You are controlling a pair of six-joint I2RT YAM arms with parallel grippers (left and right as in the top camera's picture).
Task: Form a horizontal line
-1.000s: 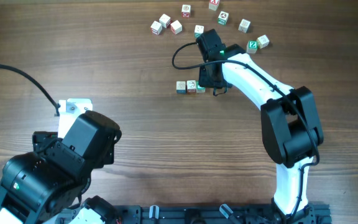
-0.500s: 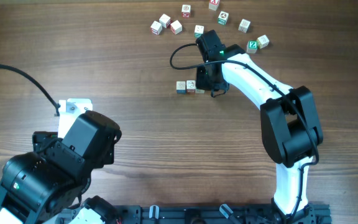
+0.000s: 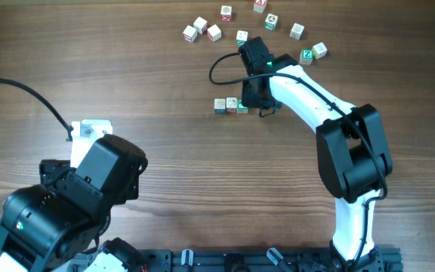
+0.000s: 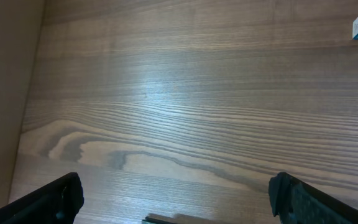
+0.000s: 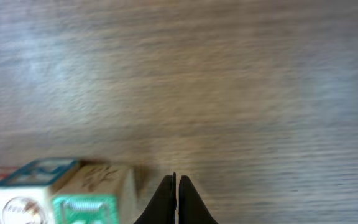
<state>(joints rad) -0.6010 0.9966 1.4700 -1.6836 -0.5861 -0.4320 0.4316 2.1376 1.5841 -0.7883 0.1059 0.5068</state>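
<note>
Your right gripper (image 5: 176, 186) is clenched on nothing, its tips just beside the right end of the row of three cubes (image 3: 232, 106). In the last second it nudged left against that end and eased back a touch, and the cubes barely shifted. The row lies midway across the bench (image 3: 165, 151), in its far half, running left to right, so the line looks essentially formed. The loose cubes (image 3: 242, 35) sit well apart by the far edge. Your left gripper (image 4: 174, 186) hangs released over bare wood.
</note>
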